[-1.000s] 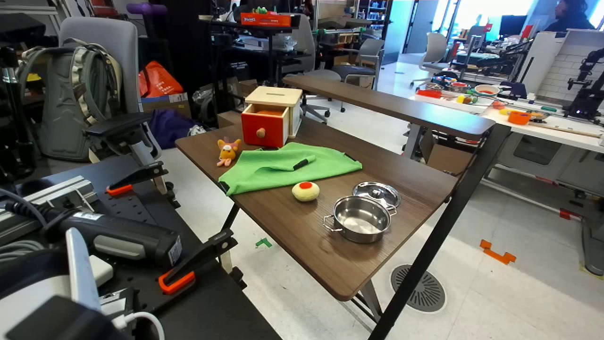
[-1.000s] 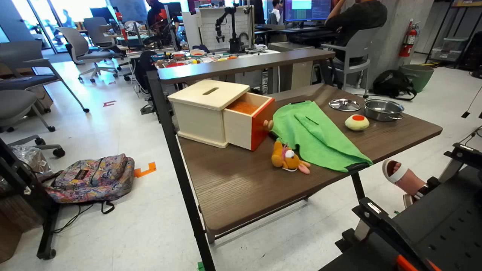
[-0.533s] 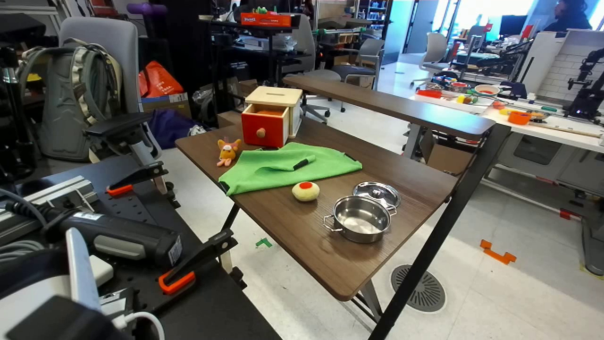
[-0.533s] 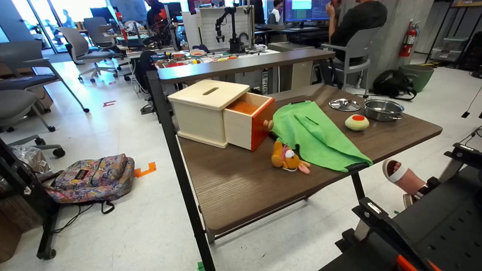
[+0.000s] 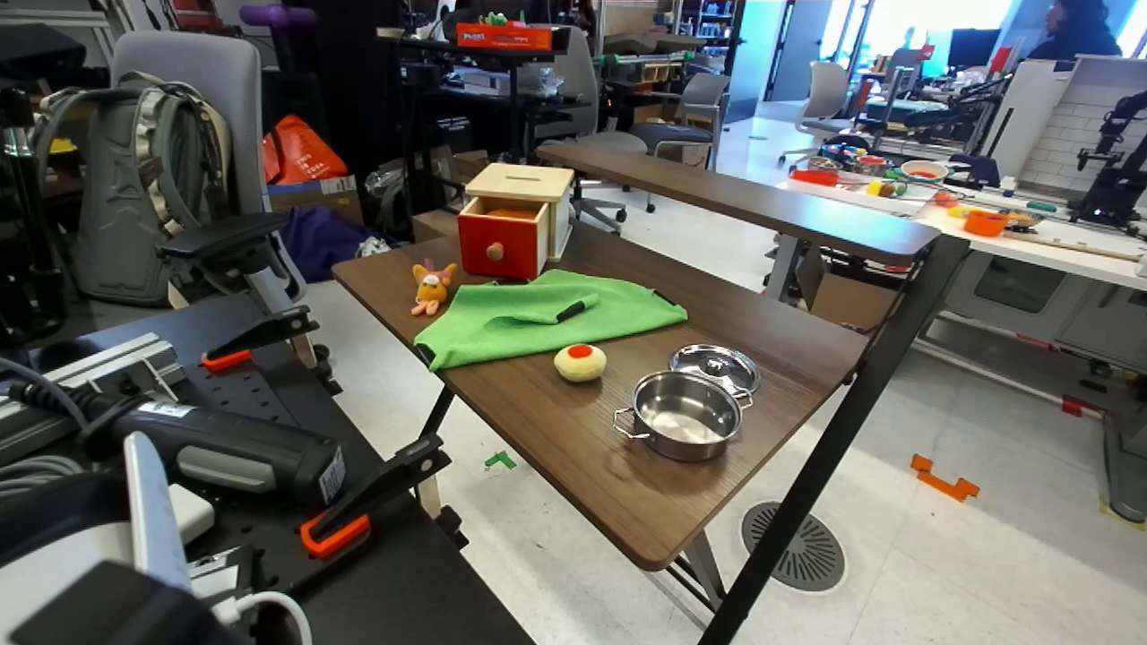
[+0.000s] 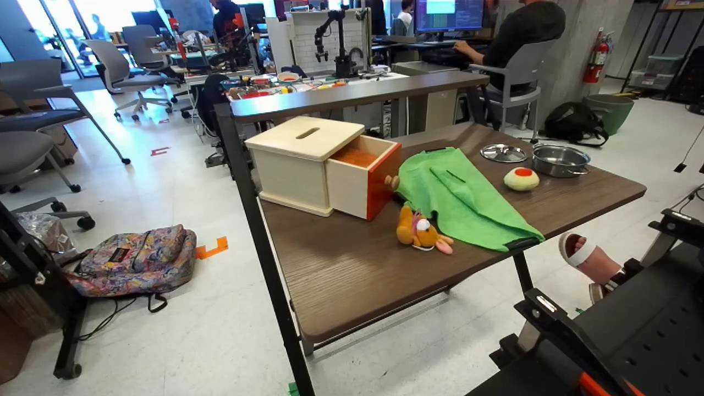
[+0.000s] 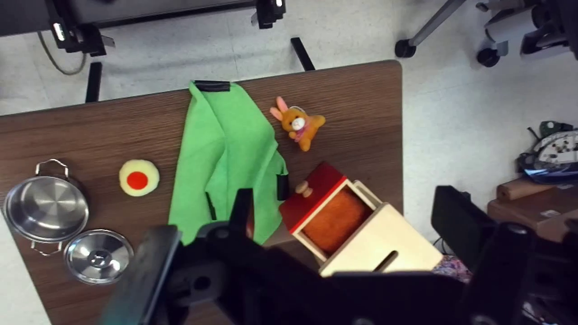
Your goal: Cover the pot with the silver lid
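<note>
The silver pot point(image 5: 686, 441) stands upright and uncovered near the table's end, also in the other views point(image 6: 561, 164) point(image 7: 48, 210). Its two wire side handles show. The silver lid point(image 5: 714, 364) lies flat, knob up, on the table beside the pot; it also shows in an exterior view point(image 6: 502, 153) and in the wrist view point(image 7: 99, 257). In an exterior view the pot hides part of it. My gripper point(image 7: 345, 194) is open with nothing between its fingers, high above the table over the wooden box, away from pot and lid. The gripper is outside both exterior views.
A wooden box point(image 7: 384, 239) with a red-fronted drawer pulled partly out sits at the opposite table end. A green cloth point(image 5: 547, 321), a rabbit toy point(image 6: 421, 230) and a soft yellow toy with a red spot point(image 5: 581, 365) lie between. A raised shelf point(image 5: 744, 197) runs along one table side.
Nothing on the table has moved. In the background, a seated person has lowered a hand to the desk.
</note>
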`<move>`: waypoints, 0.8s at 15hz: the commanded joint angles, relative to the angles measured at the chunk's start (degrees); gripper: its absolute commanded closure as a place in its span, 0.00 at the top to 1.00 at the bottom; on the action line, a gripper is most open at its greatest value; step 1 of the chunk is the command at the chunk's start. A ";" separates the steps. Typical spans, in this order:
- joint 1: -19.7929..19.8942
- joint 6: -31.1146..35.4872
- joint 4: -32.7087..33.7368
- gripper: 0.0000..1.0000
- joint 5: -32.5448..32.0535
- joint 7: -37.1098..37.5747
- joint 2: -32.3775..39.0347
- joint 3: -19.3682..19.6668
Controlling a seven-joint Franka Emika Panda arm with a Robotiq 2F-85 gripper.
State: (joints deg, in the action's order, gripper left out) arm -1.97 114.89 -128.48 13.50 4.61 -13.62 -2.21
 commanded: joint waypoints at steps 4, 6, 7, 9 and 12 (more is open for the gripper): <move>4.39 0.46 5.79 1.00 -2.79 -0.47 10.44 4.65; 5.32 0.44 6.21 1.00 -2.70 -0.79 12.71 5.73; 5.71 0.75 6.17 1.00 -3.06 -0.81 13.97 6.11; 6.28 1.11 5.80 1.00 -3.76 -0.14 16.27 6.66; 6.41 0.00 4.87 1.00 -3.68 0.05 16.12 6.73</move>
State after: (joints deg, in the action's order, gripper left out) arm 4.38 115.05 -123.73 9.81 4.68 2.55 4.56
